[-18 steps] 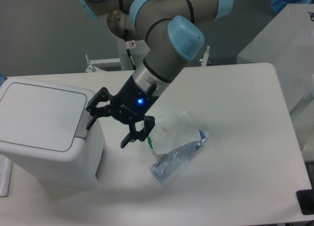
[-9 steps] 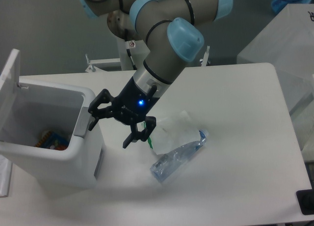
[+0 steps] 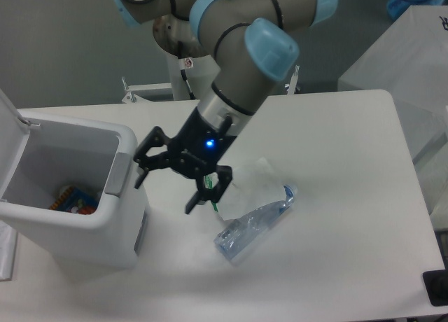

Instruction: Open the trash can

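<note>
Trash can (image 3: 84, 217) stands open, just left of the spread jaws.

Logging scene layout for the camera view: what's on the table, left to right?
trash can, lid up and open → gripper, open and empty, just off the bin's grey button strip → clear plastic bottle lying on its side → pale box at the far right.
</note>
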Robot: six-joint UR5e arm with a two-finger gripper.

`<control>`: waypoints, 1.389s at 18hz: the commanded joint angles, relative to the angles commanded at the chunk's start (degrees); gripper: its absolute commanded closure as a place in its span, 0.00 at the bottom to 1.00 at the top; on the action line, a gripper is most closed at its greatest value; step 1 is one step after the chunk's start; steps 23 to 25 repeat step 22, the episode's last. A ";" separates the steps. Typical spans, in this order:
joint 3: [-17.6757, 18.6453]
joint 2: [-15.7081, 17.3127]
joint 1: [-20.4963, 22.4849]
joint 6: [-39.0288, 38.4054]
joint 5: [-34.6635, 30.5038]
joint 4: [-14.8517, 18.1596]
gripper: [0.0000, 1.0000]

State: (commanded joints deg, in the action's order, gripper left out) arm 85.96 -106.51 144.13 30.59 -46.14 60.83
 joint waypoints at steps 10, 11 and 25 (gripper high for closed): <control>-3.87 -6.25 3.60 19.31 -21.52 -1.33 0.00; -3.87 -7.03 4.13 22.90 -23.45 -1.33 0.00; -2.47 -8.27 2.38 33.13 -38.41 -0.71 0.00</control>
